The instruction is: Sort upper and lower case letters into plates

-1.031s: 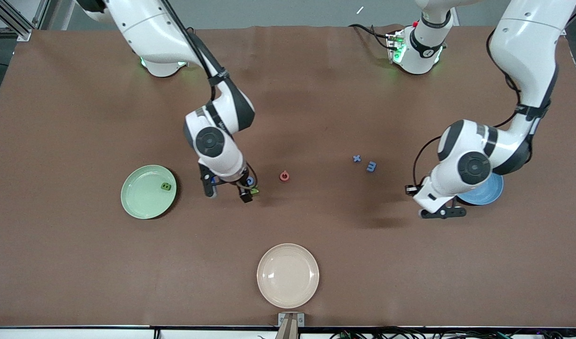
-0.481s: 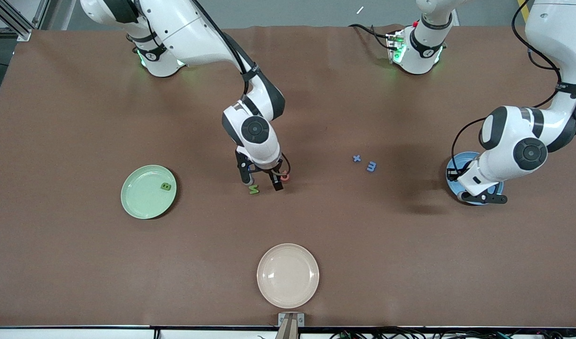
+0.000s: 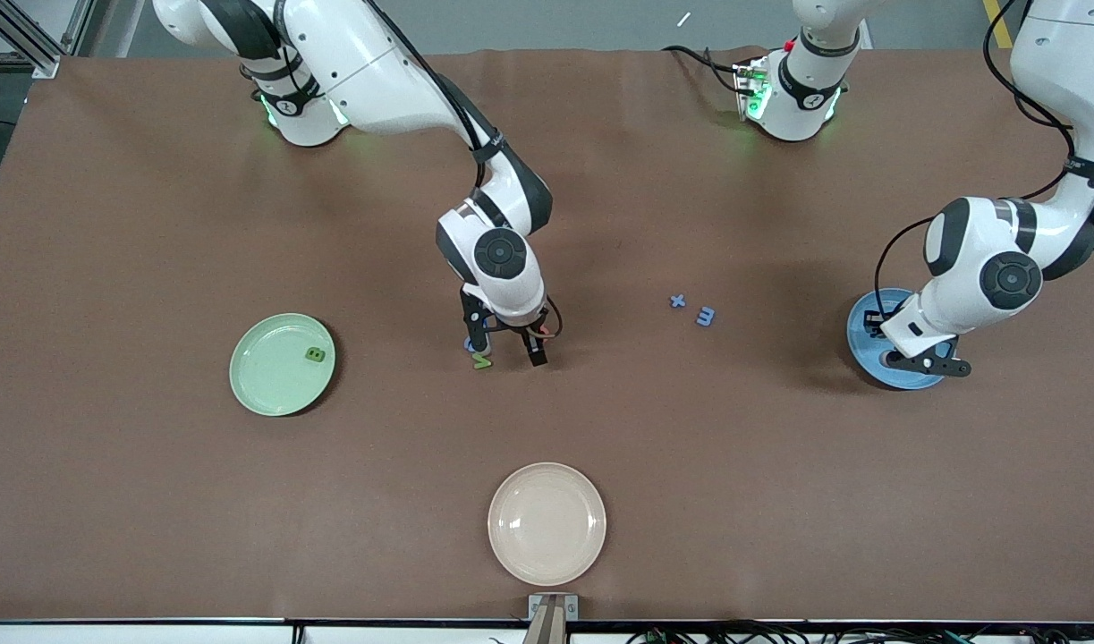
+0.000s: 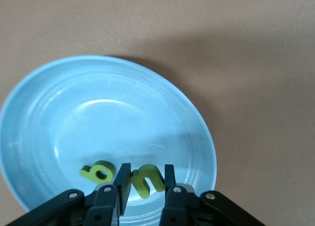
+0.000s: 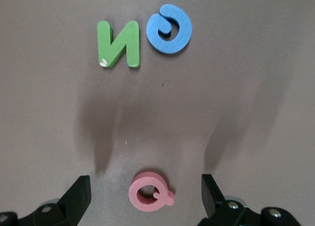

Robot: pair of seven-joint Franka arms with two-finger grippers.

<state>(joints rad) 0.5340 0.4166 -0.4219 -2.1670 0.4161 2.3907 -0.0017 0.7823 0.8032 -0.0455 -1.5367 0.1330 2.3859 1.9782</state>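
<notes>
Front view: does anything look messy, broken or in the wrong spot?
Nothing looks broken or spilled. Letters N, G and Q just lie loose on the table, unsorted. The cream plate sits empty, and a green B lies in the green plate.

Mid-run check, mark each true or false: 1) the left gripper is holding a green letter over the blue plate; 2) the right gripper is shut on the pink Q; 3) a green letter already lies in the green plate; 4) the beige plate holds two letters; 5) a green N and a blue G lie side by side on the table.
1) True: the left gripper is shut on the green n over the blue plate.
2) False: the right gripper is open around the pink Q.
3) True: a green B lies in the green plate.
4) False: the beige plate holds nothing.
5) True: the green N lies beside the blue G.
</notes>
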